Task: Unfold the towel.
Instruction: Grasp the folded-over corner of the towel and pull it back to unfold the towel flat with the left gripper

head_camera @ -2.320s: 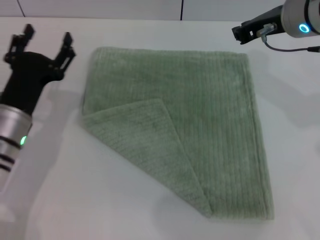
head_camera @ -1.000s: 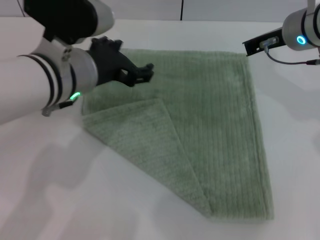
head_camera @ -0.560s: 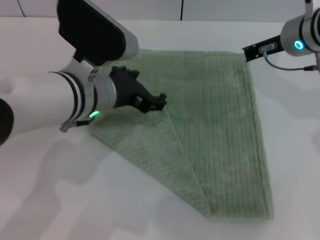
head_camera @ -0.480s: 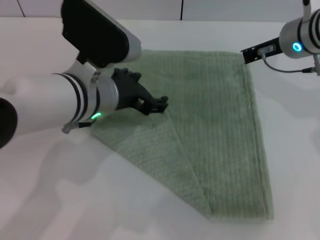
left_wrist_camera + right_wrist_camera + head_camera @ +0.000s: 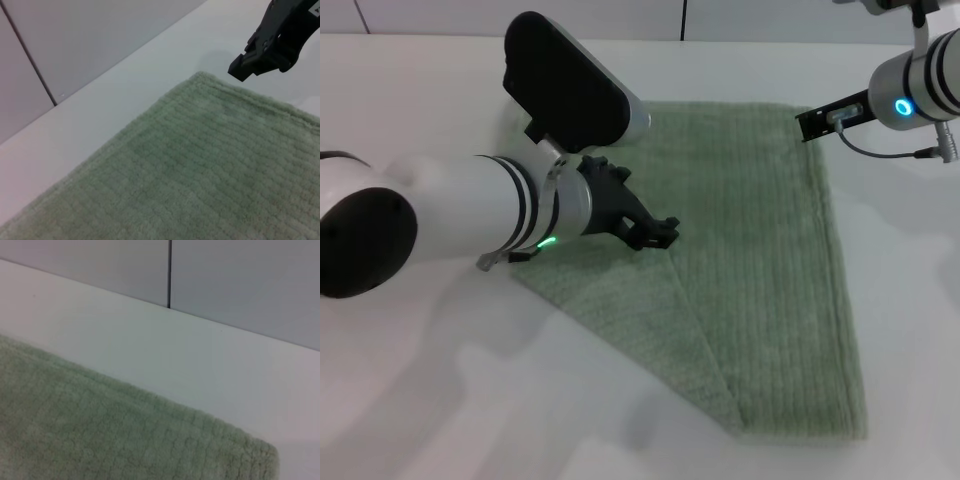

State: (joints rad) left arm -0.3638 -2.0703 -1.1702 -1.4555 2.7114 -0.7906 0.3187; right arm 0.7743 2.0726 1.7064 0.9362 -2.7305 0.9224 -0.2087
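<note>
Our towel lies flat on the white counter, spread over its middle and right part, with one corner folded inward as a triangular flap that runs from the near left side toward the cloth's middle. The flap's tip sits about at the centre, and there we have our left tool low over the cloth, right at that tip; its fingers are spread, and the left wrist view shows only ribbed terry, the far edge and our right tool. Our right tool hovers at the towel's far right corner, just above the hem, and whether it is open or closed is beyond what we can make out. We judge we are at the reach-and-grasp step, with the unfolding itself not yet done. The next move calls for pinching only the top layer at the flap's tip, lifting a little, then drawing it out toward the near left so the corner lays flat without dragging the whole towel.
</note>
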